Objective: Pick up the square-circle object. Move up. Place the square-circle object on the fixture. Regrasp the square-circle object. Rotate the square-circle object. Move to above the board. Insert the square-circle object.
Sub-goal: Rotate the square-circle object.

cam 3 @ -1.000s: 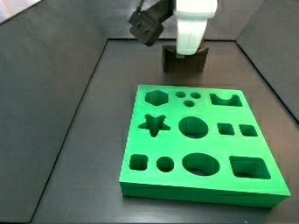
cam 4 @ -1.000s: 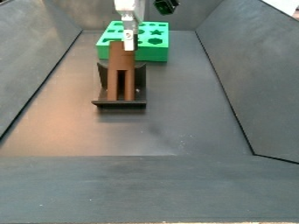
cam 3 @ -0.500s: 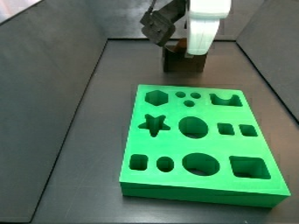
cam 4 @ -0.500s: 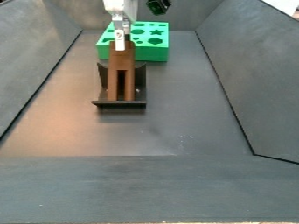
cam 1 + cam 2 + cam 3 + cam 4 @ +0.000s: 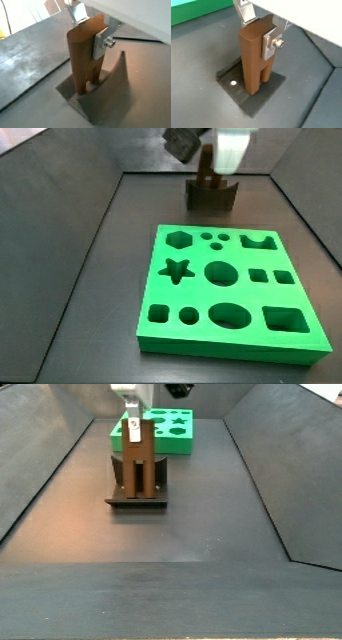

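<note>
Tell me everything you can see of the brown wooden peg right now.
The slim brown wooden peg splits into two legs at its lower end, with a gap between them. It stands upright in both wrist views, its lower end at the dark fixture, beside the fixture's upright. The gripper is at its upper end, with one silver finger flat against its side. In a side view it rises above the fixture, behind the green board.

Both wrist views close, looking down past the gripper (image 5: 91, 31) onto the fixture (image 5: 254, 97), both side views farther off, from opposite ends, sharing board (image 5: 227, 288), fixture, gripper.
</note>
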Motion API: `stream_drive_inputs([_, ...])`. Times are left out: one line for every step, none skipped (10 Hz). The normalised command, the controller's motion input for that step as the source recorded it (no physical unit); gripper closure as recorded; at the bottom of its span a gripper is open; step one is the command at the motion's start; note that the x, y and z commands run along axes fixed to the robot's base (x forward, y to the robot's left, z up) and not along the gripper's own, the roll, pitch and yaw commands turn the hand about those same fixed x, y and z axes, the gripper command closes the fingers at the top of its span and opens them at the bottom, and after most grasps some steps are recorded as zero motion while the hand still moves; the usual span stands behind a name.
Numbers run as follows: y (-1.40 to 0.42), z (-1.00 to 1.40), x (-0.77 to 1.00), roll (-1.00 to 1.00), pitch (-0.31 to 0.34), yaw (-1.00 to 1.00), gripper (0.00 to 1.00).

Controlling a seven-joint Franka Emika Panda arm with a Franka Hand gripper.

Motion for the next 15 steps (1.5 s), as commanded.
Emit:
stream_drive_inputs([0.17, 0.74, -1.00, -0.03, -0.020, -0.02, 1.00])
stream_drive_inputs([0.16, 0.73, -1.00, -0.03, -0.022, -0.02, 1.00])
stream_drive_inputs([0.15, 0.70, -1.00, -0.04, -0.014, -0.03, 1.00])
stream_drive_inputs([0.14, 0.67, -1.00, -0.04, 0.001, -0.04, 1.00])
stream_drive_inputs([0.13, 0.64, -1.00, -0.05, 0.011, -0.04, 1.00])
stream_drive_inputs([0.12, 0.62, -1.00, -0.05, 0.020, -0.04, 1.00])
stream_drive_inputs([0.11, 0.57, -1.00, -0.06, 0.041, -0.04, 1.00])
stream_drive_inputs([0.11, 0.55, -1.00, -0.06, 0.048, -0.03, 1.00])
stream_drive_inputs([0.09, 0.46, -0.97, -0.08, 0.053, -0.03, 1.00])
stream_drive_inputs([0.06, 0.27, -0.72, -0.09, 0.060, -0.02, 1.00])
stream_drive_inputs([0.04, 0.17, -0.53, -0.10, 0.059, -0.02, 1.00])
stream_drive_inputs([0.03, 0.13, -0.39, -0.10, 0.059, -0.02, 1.00])
stream_drive_inputs([0.00, 0.00, 0.00, -1.00, 0.063, -0.98, 1.00])
stream_drive_inputs([0.01, -0.06, 0.12, -1.00, 0.081, -0.96, 1.00])
stream_drive_inputs([0.06, -0.04, 0.08, -1.00, 0.111, -0.93, 1.00])
